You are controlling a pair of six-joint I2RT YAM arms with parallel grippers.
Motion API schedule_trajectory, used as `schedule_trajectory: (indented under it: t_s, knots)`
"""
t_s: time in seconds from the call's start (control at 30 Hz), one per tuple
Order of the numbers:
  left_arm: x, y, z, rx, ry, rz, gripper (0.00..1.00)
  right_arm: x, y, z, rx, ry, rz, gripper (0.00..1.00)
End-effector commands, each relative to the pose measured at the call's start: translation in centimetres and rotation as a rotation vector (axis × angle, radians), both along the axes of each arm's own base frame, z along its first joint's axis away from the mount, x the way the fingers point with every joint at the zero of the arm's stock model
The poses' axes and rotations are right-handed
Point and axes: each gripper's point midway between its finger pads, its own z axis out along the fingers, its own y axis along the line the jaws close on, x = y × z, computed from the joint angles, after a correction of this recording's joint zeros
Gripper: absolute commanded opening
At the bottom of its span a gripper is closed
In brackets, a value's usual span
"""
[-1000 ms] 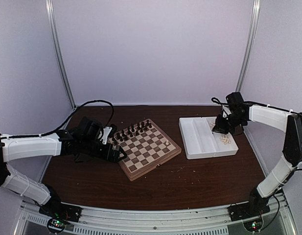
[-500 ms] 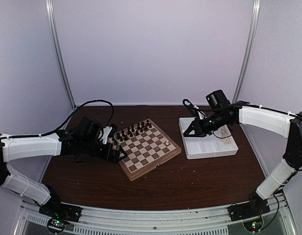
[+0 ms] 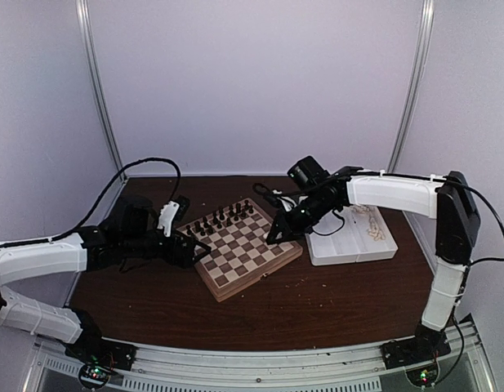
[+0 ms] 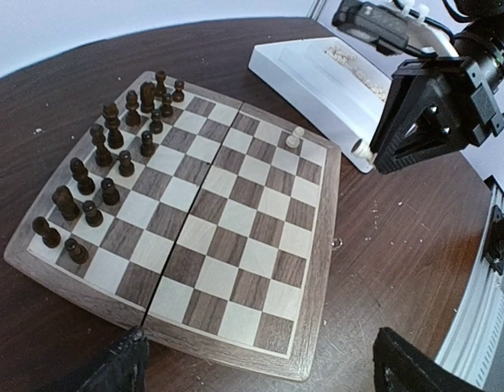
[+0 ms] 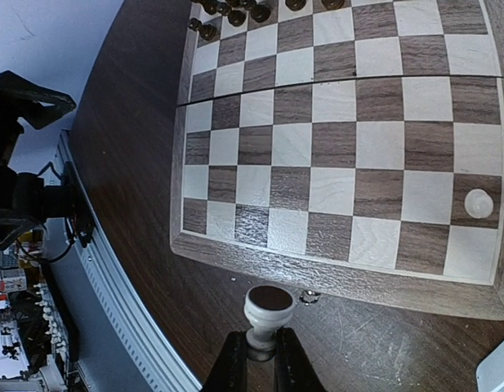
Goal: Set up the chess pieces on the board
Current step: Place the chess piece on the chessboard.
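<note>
Top external: the board (image 3: 245,249) lies on the brown table (image 3: 317,302), turned diagonally so that 1 corner points near. Dark pieces (image 3: 223,219) stand in 2 rows along its far-left side. The white tray (image 3: 341,245) sits just right of the board, with loose cream pieces (image 3: 374,231) in its right compartment. The left gripper (image 3: 196,251) is raised above the table at the board's left corner. The right gripper (image 3: 278,233) hangs over the board's right side, its arm stretched across the tray; what it carries is too small to make out here

Left wrist: the left gripper (image 4: 260,351) is spread wide, with 1 finger (image 4: 121,367) at each lower corner of the view and only the board's (image 4: 235,220) rim between them. The dark pieces (image 4: 113,171) all stand upright. 1 cream pawn (image 4: 294,137) stands upright on a square near the board's right corner. The black right gripper (image 4: 431,106) hovers beside that corner, between board and tray (image 4: 301,61)

Right wrist: the right gripper (image 5: 262,359) pinches a cream chess piece (image 5: 266,314) by its narrow end. The piece's long axis runs in line with the fingers (image 5: 235,363). Its wide round end, which has a dark face, points away from them. It shows against bare table just outside the board's (image 5: 333,147) rim. The cream pawn (image 5: 479,202) stands 2 squares in from that rim
</note>
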Motion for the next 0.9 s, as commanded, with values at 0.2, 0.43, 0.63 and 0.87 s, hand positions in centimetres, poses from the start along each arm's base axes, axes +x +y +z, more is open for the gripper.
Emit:
schedule_trajectory:
  t_s: [0.2, 0.43, 0.63, 0.87]
  knots:
    - [1.2, 1.1, 2.5, -0.012, -0.305, 0.042, 0.94, -0.6, 2.2, -2.6, -0.337, -0.082, 0.095, 0.10]
    - [1.1, 1.5, 1.4, 0.024, -0.280, 0.049, 0.94, 1.3, 4.0, -5.2, -0.403, -0.134, 0.062, 0.10]
    - [1.1, 1.9, 1.0, 0.044, -0.267, 0.069, 0.94, 3.2, 5.2, -6.6, -0.404, -0.182, -0.006, 0.11]
    - [1.1, 2.0, 0.6, 0.058, -0.251, 0.069, 0.95, 3.8, 5.4, -7.6, -0.422, -0.189, -0.023, 0.17]
